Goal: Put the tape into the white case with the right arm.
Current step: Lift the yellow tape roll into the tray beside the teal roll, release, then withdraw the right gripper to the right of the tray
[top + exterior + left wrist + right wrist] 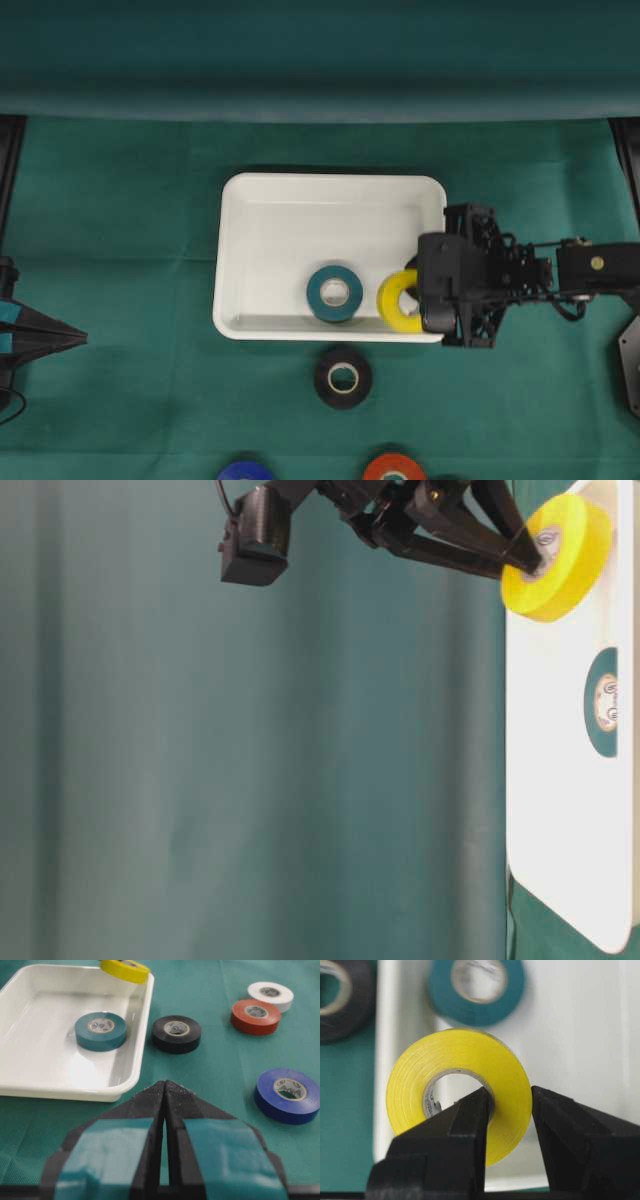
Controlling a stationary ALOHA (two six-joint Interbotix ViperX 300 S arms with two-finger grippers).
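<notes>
Transport is nearly done: right hand [507,1110] pinches the yellow tape [457,1092] through its core, over the white case [300,215] near its right rim (teal roll already inside). Next, I judge: lower, then release.

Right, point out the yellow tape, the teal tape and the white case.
yellow tape [415,1072]: right wrist view, on its flat side face.
teal tape [334,293]: overhead view, on the roll's top face.
white case [300,183]: overhead view, on its far rim.
</notes>
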